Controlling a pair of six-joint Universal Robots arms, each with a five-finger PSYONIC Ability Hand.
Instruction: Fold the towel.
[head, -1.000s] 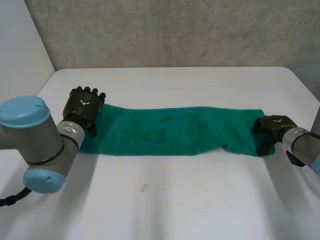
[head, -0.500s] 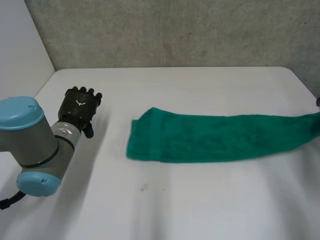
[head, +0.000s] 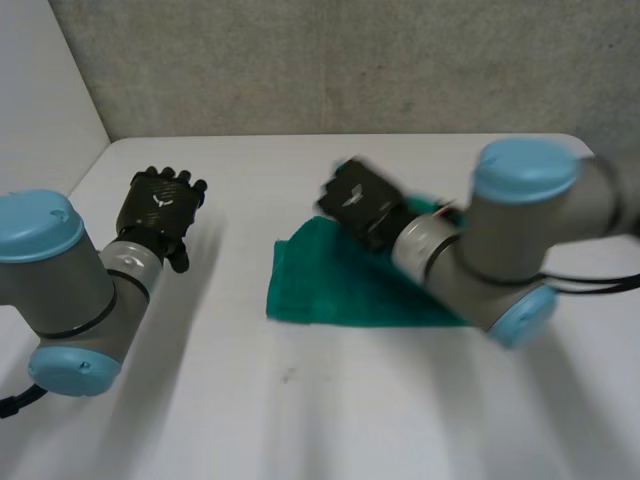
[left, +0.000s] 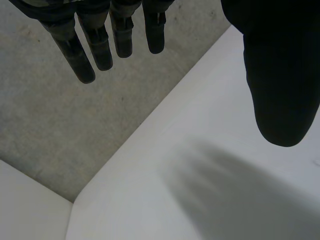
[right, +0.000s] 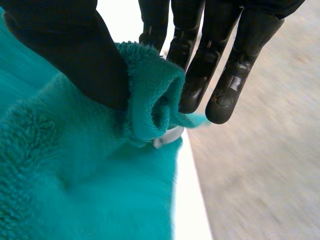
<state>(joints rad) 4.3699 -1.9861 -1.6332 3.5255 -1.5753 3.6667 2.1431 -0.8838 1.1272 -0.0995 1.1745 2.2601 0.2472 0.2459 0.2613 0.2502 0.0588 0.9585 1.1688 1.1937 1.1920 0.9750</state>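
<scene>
The green towel (head: 325, 285) lies in the middle of the white table (head: 300, 420), its right part hidden under my right arm. My right hand (head: 362, 203) hovers above the towel's left half, shut on one end of it. In the right wrist view a rolled bit of the towel's (right: 75, 190) edge is pinched between the thumb (right: 65, 55) and the fingers (right: 225, 75). My left hand (head: 160, 208) sits well to the left of the towel, apart from it. It is open, with straight fingers (left: 100, 45) and thumb (left: 280, 75) over bare table.
A grey wall (head: 350, 60) rises behind the table's back edge, and a white wall (head: 40, 90) stands at the left. My right arm's elbow (head: 515, 250) hangs over the towel's right side. Bare table stretches along the front.
The towel first slid right, away from my left hand. My right hand has since swung up and back left with the towel's end, over the rest of the cloth. The left hand barely moved.
</scene>
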